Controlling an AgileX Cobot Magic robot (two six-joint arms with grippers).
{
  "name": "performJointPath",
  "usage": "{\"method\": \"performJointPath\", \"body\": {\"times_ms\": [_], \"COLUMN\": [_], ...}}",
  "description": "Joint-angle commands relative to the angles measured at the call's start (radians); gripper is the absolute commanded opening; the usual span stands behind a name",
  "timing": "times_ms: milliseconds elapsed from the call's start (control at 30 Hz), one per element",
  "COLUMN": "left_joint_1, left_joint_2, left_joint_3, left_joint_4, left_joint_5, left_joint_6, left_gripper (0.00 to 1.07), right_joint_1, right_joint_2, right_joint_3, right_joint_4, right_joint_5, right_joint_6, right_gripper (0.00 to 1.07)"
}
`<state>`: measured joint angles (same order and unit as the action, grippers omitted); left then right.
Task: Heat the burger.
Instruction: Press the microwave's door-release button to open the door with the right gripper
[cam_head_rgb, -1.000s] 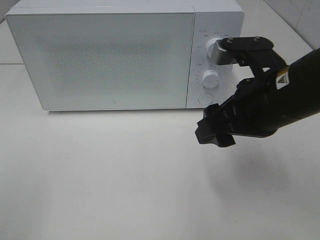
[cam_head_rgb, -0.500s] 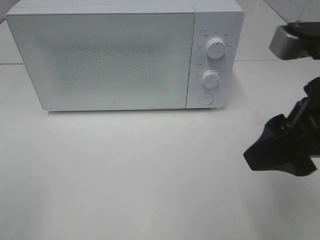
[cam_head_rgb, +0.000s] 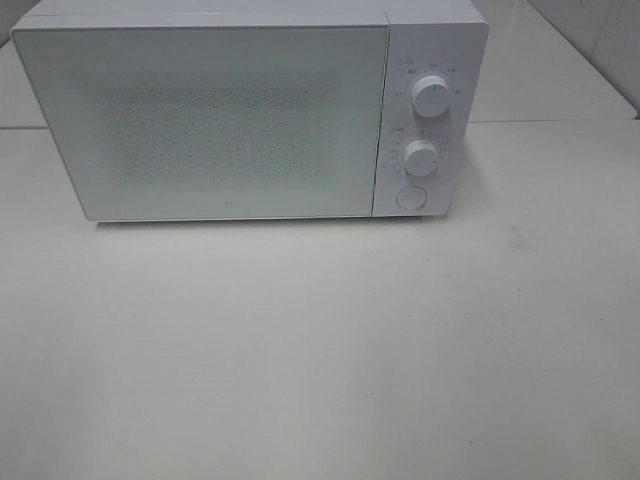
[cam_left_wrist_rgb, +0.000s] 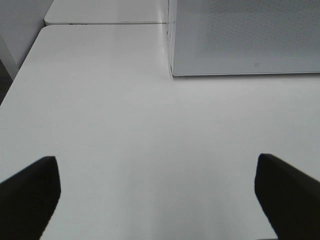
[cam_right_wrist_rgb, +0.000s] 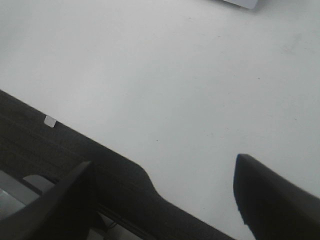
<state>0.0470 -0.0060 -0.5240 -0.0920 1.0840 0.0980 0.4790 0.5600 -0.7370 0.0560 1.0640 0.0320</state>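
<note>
Through the left wrist camera I see my left gripper (cam_left_wrist_rgb: 160, 200) spread wide, its two black fingers (cam_left_wrist_rgb: 30, 197) far apart, with the smooth white tabletop (cam_left_wrist_rgb: 125, 125) showing between them. Ahead of the gripper and well apart from it stands the white box-shaped microwave (cam_left_wrist_rgb: 240, 37), its speckled grey door panel facing me and only one lower corner in view. Beyond that corner, a thin dark seam (cam_left_wrist_rgb: 105, 23) separates the table from a second white slab (cam_left_wrist_rgb: 100, 10).

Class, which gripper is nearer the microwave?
Left, probably. The left gripper faces the microwave across a stretch of table; the right gripper hangs by the table's edge, with only a microwave corner far off in its view.
</note>
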Motion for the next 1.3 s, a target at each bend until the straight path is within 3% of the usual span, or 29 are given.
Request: {"method": "performJointPath", "body": {"times_ms": [33,500,633,867,1100,1300], "left_joint_1": [0.003,0.003,0.003,0.003,0.003,0.003], "left_joint_2": [-0.015,-0.015,-0.015,-0.013,-0.013,-0.003], "left_joint_3": [0.002,0.002,0.002,0.002,0.002,0.002], "left_joint_4": [-0.002,-0.002,-0.002,0.000,-0.002,-0.001], "left_joint_5": [-0.011,-0.011,-0.011,-0.011,-0.011,-0.011], "left_joint_6": [-0.005,-0.005,-0.005,-0.005,-0.005,-0.005], "left_gripper": [0.98,0.98,0.98,0.98,0.98,0.98], "right_joint_1": [-0.077,-0.274,-0.316,-0.329,-0.329,-0.339], "right_joint_2": [-0.081,-0.451,-0.564,-0.591,-0.591,-0.591], "right_joint_3": [0.005,0.006,0.059,0.198,0.243,0.239], "right_joint_4": [-0.013,-0.019,-0.031,-0.033,-0.033,-0.033], "right_joint_5": [0.052,0.062,0.061,0.061,-0.071,-0.072], "right_joint_6": [0.000,-0.010,-0.009,0.014,0.009,0.009], "right_gripper": [0.75,0.75,0.75,0.75,0.75,0.75]}}
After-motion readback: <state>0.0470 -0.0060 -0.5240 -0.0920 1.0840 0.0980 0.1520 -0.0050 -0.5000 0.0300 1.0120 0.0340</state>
